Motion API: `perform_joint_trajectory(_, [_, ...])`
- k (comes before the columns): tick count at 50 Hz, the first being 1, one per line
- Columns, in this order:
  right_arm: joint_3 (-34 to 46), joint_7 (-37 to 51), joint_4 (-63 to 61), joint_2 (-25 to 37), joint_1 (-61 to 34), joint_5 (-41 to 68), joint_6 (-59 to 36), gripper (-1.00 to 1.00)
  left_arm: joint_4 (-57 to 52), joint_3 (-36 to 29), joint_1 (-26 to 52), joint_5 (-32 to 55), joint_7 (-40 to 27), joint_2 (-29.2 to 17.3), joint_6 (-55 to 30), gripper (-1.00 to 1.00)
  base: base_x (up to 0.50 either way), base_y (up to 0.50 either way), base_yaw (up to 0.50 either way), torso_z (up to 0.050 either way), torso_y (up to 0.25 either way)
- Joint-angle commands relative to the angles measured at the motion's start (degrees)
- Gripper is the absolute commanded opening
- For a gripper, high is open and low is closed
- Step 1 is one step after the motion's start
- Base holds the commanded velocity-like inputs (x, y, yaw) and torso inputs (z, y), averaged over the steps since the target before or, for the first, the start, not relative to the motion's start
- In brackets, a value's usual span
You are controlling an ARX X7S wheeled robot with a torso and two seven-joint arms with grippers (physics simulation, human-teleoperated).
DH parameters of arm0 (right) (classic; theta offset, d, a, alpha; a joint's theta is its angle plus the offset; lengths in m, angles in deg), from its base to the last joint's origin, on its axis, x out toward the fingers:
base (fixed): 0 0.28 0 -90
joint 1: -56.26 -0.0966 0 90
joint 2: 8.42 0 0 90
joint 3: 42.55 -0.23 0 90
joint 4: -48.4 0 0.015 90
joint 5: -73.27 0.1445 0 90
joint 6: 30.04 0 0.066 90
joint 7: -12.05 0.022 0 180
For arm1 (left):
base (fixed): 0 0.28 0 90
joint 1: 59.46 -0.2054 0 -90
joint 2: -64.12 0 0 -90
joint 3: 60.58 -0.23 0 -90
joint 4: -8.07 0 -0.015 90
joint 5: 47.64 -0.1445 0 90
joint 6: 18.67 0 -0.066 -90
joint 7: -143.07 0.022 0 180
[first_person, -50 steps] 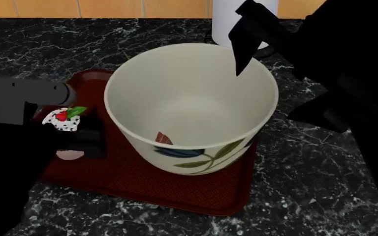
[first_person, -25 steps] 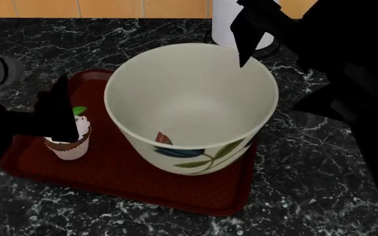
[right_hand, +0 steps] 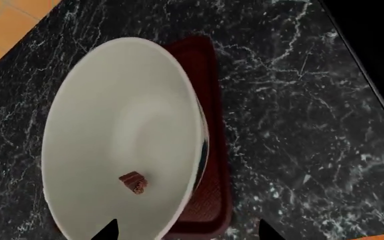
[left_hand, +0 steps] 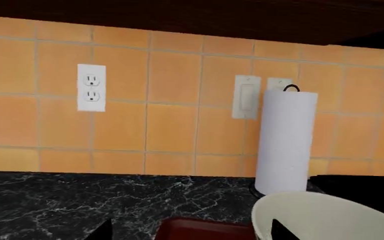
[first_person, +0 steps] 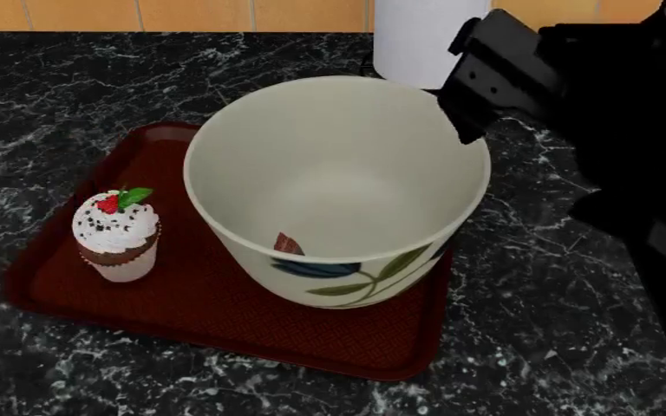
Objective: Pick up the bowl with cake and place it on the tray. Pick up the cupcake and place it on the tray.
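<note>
Cupcake (first_person: 117,234) first: it stands upright and alone on the near-left part of the tray (first_person: 252,325), with nothing touching it. Half a second ago your left arm was hanging dark over it, and a second ago it was gripped — now that arm is reduced to a dark sliver at the head view's left edge. So the release is done. The bowl (first_person: 339,186) sits on the tray's right part just beside the cupcake, with the cake (first_person: 288,244) a small brown speck low inside it. Judged from this, both placements are complete and you only need to back clear.

Your right claw (first_person: 468,100) has drawn back too: its dark tip hung over the bowl's opening a second ago, and now it hangs beside the far rim; the right wrist view shows two finger tips spread wide, holding nothing. The left claw shows only two spread tips at the left wrist view's edge, likewise empty.

That left wrist view gives you what the head view crops — the tiled wall, the wall socket (left_hand: 91,87) and the whole paper towel roll (left_hand: 285,142) on the tabletop (left_hand: 58,200) behind the bowl. The right wrist view looks straight down into the bowl (right_hand: 122,140) and shows the cake (right_hand: 132,183) plainly, but not the cupcake.
</note>
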Motion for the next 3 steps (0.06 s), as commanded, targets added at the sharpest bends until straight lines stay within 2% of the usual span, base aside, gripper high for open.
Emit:
perform_joint_trajectory(1, [-3.5,0.0,-22.8,8.5,-1.1,-3.7,12.1,1.00,-10.6,17.2,-10.5,9.7,0.7,-6.1,7.3,1.00,0.00,0.00,0.00,0.000,0.000])
perform_joint_trajectory(2, [-3.5,0.3,-23.9,8.7,-1.2,-3.9,12.5,1.00,-10.7,19.4,-9.9,10.7,0.9,-4.9,5.1,1.00,0.00,0.00,0.00,0.000,0.000])
perform_joint_trajectory(3, [-3.8,0.5,-25.9,9.2,-1.3,-4.3,13.5,1.00,-10.7,24.2,-7.9,15.2,0.0,-1.9,-0.6,1.00,0.00,0.00,0.00,0.000,0.000])
